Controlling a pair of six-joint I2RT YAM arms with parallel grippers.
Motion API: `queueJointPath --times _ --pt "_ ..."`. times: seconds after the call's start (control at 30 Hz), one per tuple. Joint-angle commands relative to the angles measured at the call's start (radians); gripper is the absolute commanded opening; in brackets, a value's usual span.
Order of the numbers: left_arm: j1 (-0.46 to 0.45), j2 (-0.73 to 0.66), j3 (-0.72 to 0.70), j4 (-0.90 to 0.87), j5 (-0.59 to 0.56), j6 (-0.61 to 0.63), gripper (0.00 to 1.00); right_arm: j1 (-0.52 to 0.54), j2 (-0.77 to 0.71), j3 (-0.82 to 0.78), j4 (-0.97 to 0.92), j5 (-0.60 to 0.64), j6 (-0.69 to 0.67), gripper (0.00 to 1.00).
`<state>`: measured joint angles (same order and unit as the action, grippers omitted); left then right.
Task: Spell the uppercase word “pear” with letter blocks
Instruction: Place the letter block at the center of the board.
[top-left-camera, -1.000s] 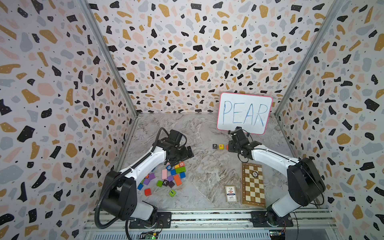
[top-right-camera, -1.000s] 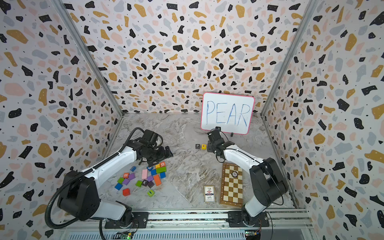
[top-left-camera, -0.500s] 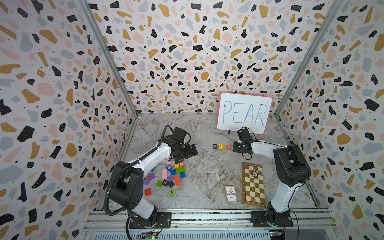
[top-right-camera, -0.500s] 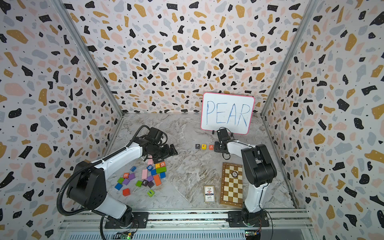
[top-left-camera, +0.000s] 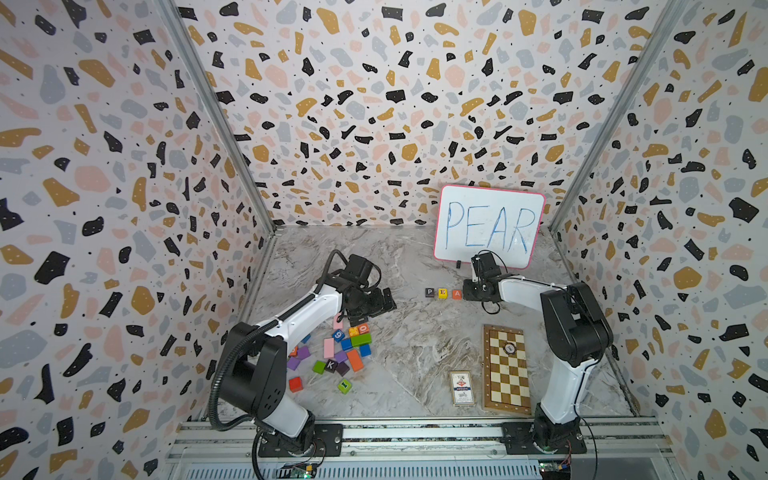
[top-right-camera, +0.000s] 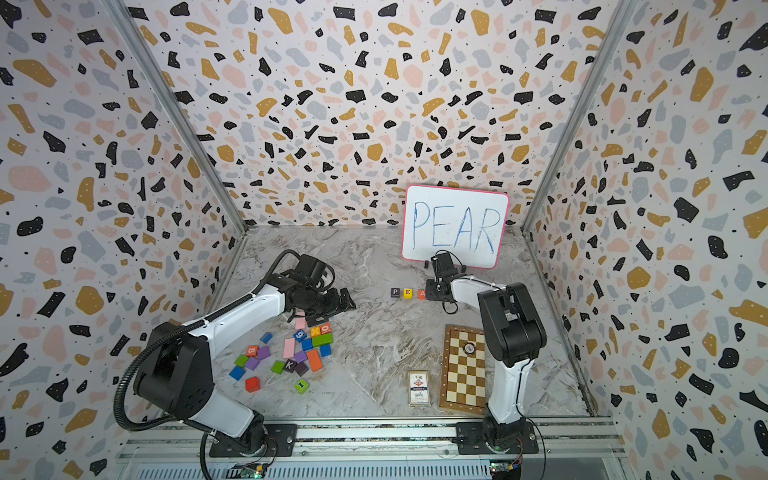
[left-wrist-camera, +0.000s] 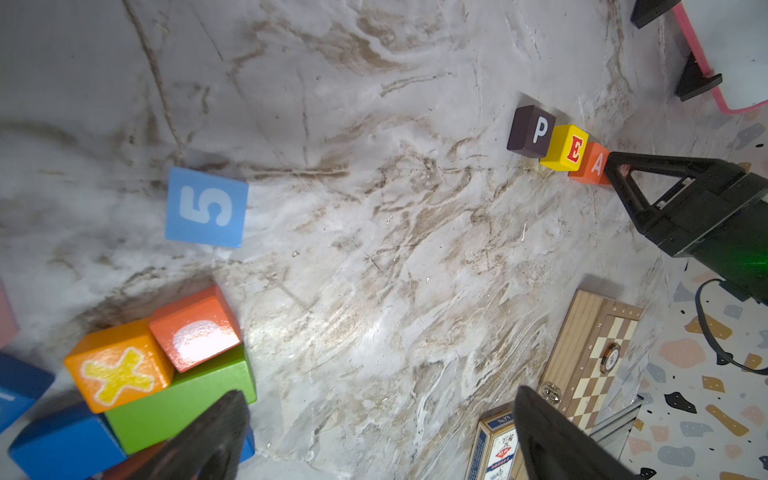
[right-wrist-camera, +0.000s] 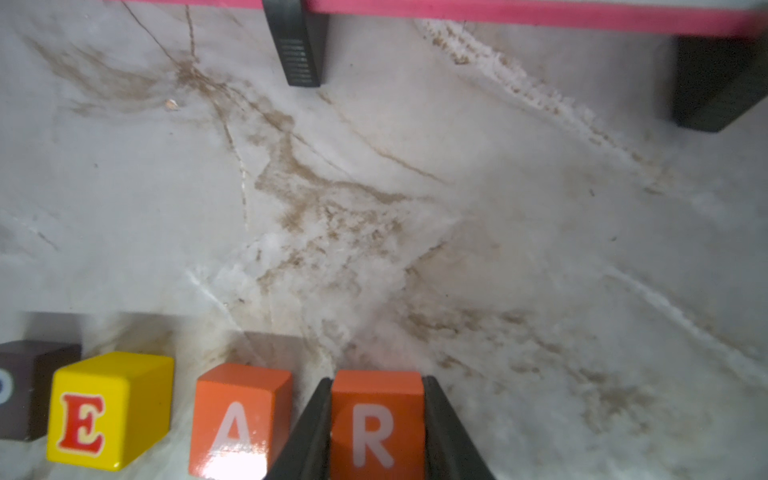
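Observation:
A row stands on the marble in both top views: black P block (top-left-camera: 429, 292), yellow E block (top-left-camera: 443, 293), orange A block (top-left-camera: 456, 294). My right gripper (top-left-camera: 473, 291) sits low at the row's right end. In the right wrist view it (right-wrist-camera: 377, 380) is shut on the orange-red R block (right-wrist-camera: 376, 428), one finger filling the gap to the A block (right-wrist-camera: 239, 415). In the top views the gripper hides the R block. My left gripper (top-left-camera: 384, 301) hovers open and empty at the far edge of the block pile, fingers (left-wrist-camera: 224, 428) wide apart.
A whiteboard reading PEAR (top-left-camera: 488, 224) leans on the back wall just behind the right gripper. A loose pile of coloured blocks (top-left-camera: 340, 353) lies under the left arm, with a blue 5 tile (left-wrist-camera: 205, 206). A chessboard (top-left-camera: 507, 370) and card box (top-left-camera: 462, 388) lie front right.
The right arm's elbow has swung up and back while its gripper settled at the row's right end beside the A. The left gripper drifted slightly toward the middle, still open.

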<state>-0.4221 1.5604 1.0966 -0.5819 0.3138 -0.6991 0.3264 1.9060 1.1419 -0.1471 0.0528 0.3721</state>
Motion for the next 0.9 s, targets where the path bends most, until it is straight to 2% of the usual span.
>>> queueJointPath --times 0.0,0.5,0.87 --pt "-0.004 0.0 0.019 0.004 0.007 0.007 0.99 -0.006 -0.004 0.02 -0.059 0.012 -0.013 0.34" --pt "-0.004 -0.006 0.005 0.014 0.005 0.0 0.99 -0.007 0.0 0.024 -0.077 0.032 -0.002 0.37" --pt "-0.003 -0.003 0.0 0.021 0.008 -0.004 0.99 -0.009 0.002 0.03 -0.078 0.021 0.009 0.45"
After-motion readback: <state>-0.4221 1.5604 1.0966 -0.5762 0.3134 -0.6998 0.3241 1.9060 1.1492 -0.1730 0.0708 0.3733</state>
